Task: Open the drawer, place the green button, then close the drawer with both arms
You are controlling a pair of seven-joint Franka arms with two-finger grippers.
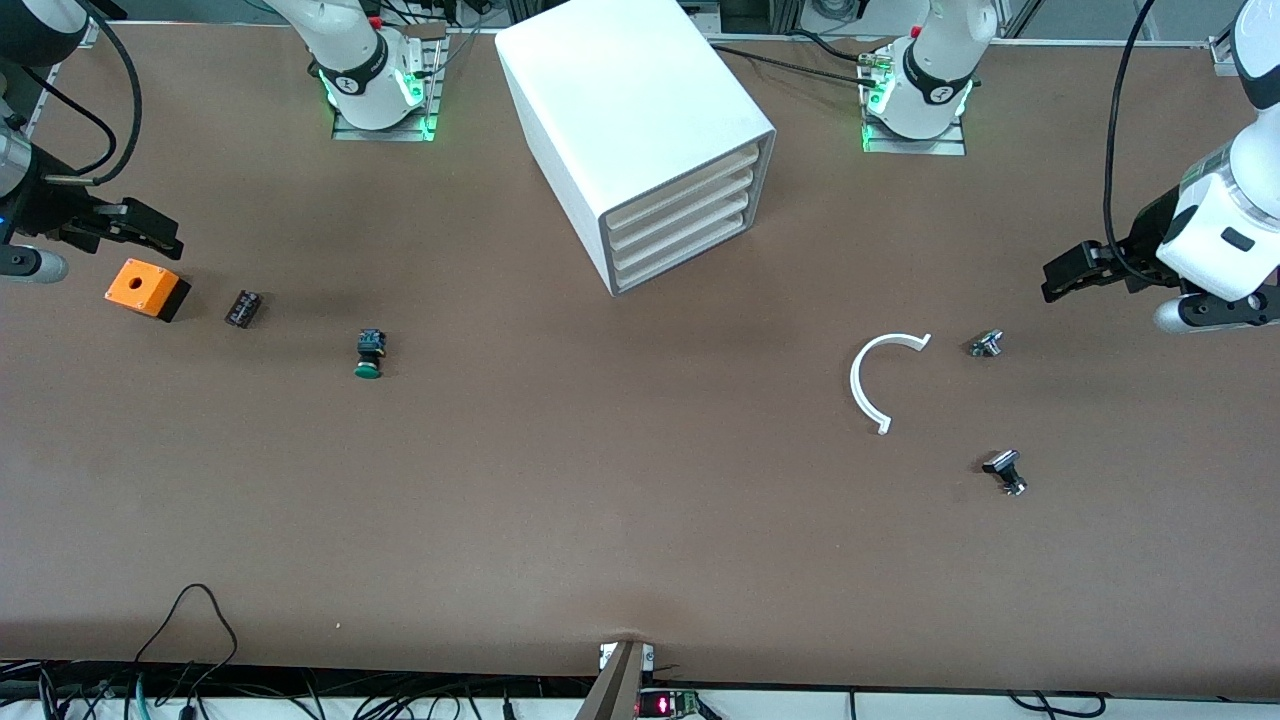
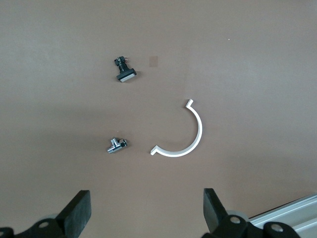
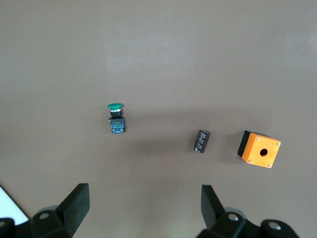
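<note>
Brown matte table (image 1: 640,520), cabinet (image 1: 630,120) standing between the two arm bases, its four drawers all closed; the drawer (image 1: 685,262), lowest of the four, offers only a shallow cream front lip, probably a light, easy slider taken by hooking a fingertip under that lip. Button (image 1: 369,354): lying on its side toward the right arm's end, green cap nearer the front camera; judged small, rigid, light, prone to roll, best pinched across the squarish black-blue body. Right gripper (image 1: 150,232) above the orange box (image 1: 147,288), fingers spread, empty. Left gripper (image 1: 1075,272) waiting over its end, fingers spread, empty.
</note>
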